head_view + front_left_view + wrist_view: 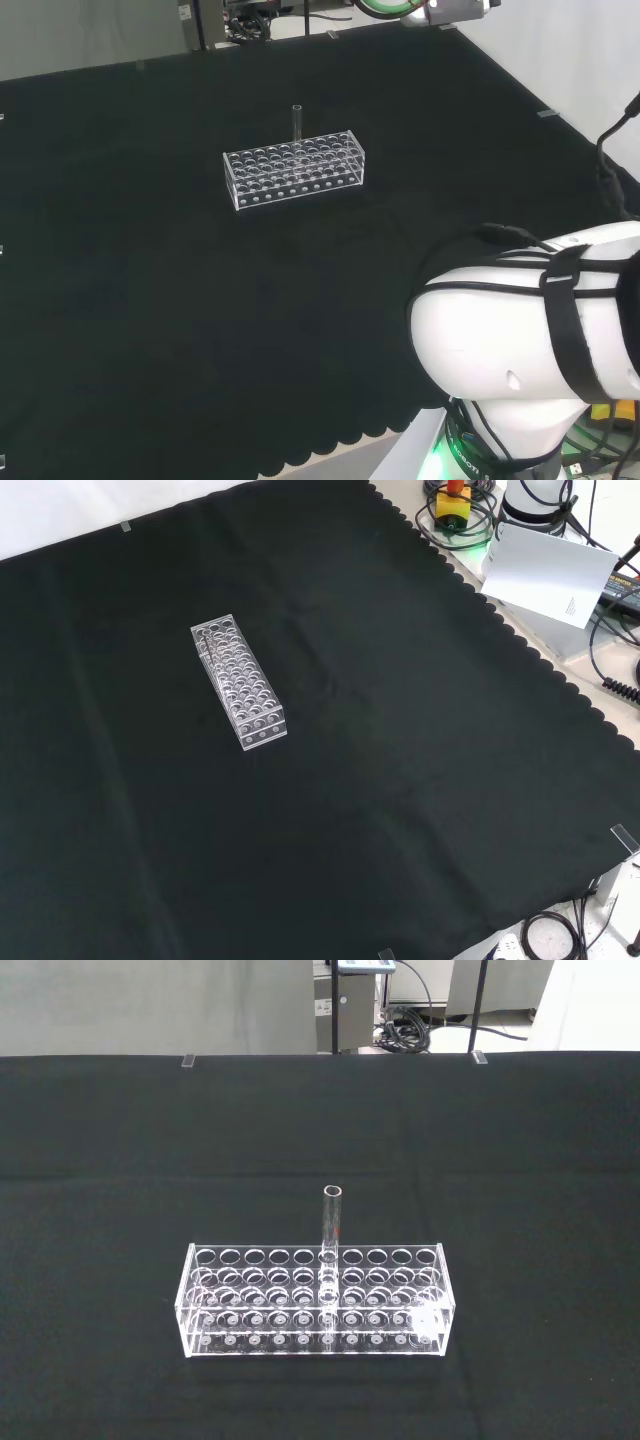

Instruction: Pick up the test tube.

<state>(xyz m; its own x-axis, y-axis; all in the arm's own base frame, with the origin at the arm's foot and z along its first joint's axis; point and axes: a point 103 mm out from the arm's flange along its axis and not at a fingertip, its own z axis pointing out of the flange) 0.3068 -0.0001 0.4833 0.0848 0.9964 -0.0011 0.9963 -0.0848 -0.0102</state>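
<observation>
Whether the hand is open or closed cannot be told. On the black-clothed desk (120, 300), a clear rack (295, 168) holds one upright test tube (297, 122) in its far row in the head view. The tube looks empty, as do the other holes. The tube is probably light, slippery and fragile, so its bare top above the rack is the place to pinch. The arm's white link (500, 340) stands at right.

test tube (332, 1222) upright in rack's (313, 1302) rear row.

We count one test tube (332, 1222), standing upright in one clear rack (312, 1305). One black cloth (150, 300) covers the bench. We see one white arm link (530, 330).
</observation>
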